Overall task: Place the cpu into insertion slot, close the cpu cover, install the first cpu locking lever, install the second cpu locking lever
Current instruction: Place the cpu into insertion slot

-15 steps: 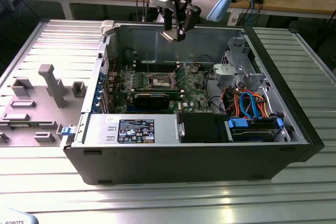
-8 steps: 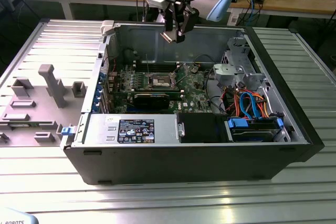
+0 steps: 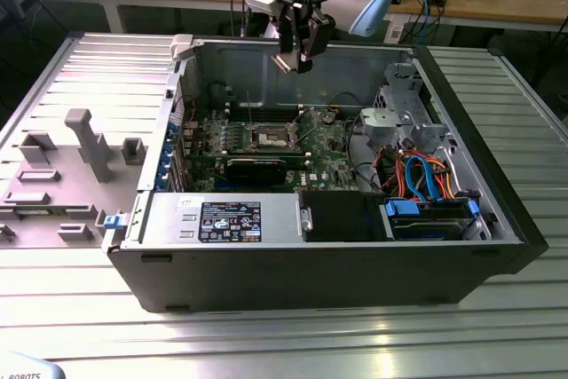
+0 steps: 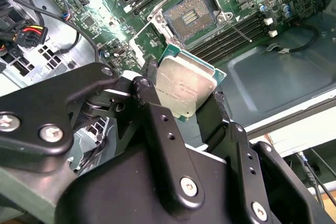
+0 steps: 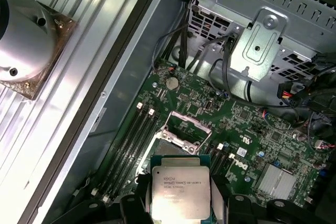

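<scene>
Silver-grey cpu (image 4: 185, 88), flat, square and matte with a thin green edge, sat clamped between the black fingers (image 4: 212, 116) of the gripper (image 3: 297, 58), high at the exterior view's upper centre. Insertion slot (image 4: 190, 18), pale-rimmed with a dark gridded centre, lay bare on the green motherboard (image 3: 328, 144).

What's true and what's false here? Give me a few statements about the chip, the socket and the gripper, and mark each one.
1. The gripper is shut on the cpu. True.
2. The cpu sits in the insertion slot. False: the slot is bare, and the cpu is held in the air above the board.
3. The computer case is open, with the green motherboard exposed. True.
4. The gripper is down among the orange and blue cables. False: it hangs above the case's far wall, apart from the cables.
</scene>
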Action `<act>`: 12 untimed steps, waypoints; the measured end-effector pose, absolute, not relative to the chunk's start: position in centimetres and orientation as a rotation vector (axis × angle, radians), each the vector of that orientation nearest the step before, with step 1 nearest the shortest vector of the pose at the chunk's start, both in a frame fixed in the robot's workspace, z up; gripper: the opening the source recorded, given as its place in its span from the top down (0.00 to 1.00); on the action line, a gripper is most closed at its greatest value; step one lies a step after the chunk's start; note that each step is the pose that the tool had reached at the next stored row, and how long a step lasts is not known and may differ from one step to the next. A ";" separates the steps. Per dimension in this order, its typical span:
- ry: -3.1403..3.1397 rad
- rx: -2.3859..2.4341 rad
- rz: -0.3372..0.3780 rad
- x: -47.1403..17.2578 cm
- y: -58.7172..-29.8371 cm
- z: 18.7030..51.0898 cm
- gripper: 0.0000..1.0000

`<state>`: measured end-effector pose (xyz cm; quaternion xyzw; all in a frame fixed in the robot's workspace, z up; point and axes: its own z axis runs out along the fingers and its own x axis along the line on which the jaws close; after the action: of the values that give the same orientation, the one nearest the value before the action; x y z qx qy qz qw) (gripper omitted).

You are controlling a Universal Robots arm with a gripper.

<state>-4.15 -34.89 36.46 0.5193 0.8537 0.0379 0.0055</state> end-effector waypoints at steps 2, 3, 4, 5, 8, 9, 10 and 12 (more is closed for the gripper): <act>2.673 1.626 0.119 -4.1 -34.9 36.5 0.46; 2.673 1.626 0.119 -4.2 -34.9 36.5 0.46; 2.673 1.626 0.119 -4.2 -34.9 36.5 0.46; 2.673 1.626 0.119 -4.2 -34.9 36.5 0.46; 2.673 1.626 0.119 -4.1 -34.9 36.5 0.46; 2.673 1.626 0.119 -4.2 -34.9 36.5 0.46; 2.672 1.627 0.119 -4.1 -34.9 36.5 0.46; 2.663 1.641 0.119 -4.2 -34.9 36.4 0.46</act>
<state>-4.16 -34.89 36.44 0.5244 0.8506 0.0379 0.0057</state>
